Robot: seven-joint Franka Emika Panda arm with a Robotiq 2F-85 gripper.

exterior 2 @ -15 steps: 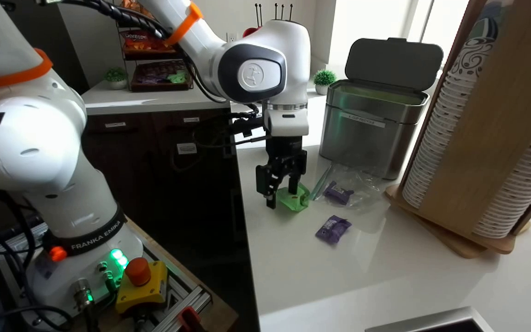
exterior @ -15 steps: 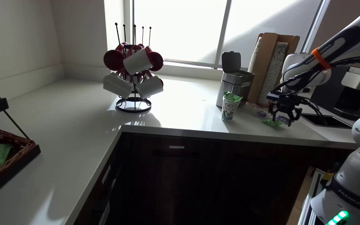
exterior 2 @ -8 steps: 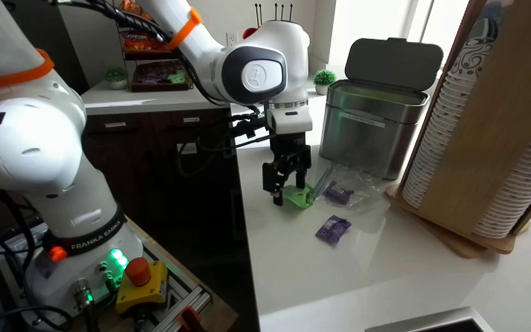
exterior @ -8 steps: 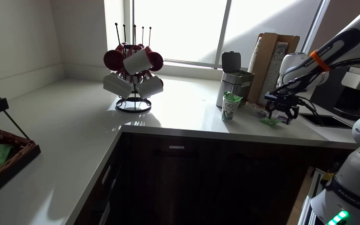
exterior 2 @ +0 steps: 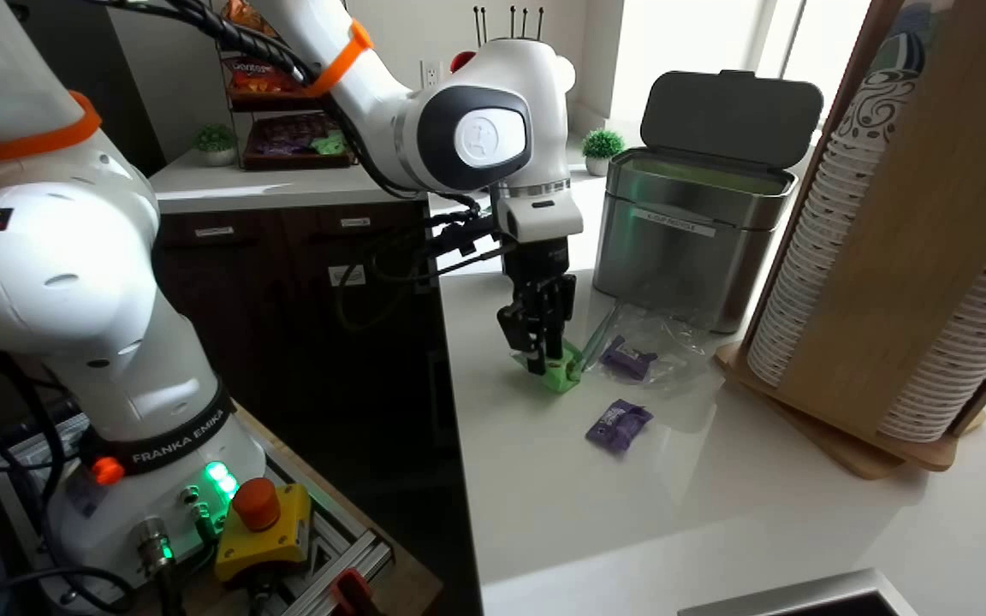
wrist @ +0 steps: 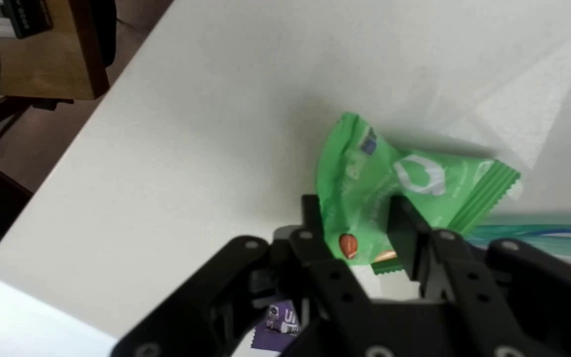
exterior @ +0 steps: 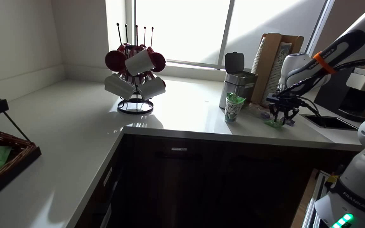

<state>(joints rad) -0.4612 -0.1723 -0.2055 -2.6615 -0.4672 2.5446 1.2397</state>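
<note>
In the wrist view, a purple packet point(wrist: 280, 325) shows at bottom centre, partly behind the claw point(wrist: 356, 201), whose jaws stand apart; whether they grip, I cannot tell. Between them, right of centre, lies the green packet point(wrist: 384, 181), near the bag point(wrist: 538, 235).

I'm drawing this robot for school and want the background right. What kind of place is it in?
Probably an office break room or shared kitchen. You can see mugs hanging on a rack, tall stacks of paper cups in a wooden holder, and shelves of packaged snacks.
</note>
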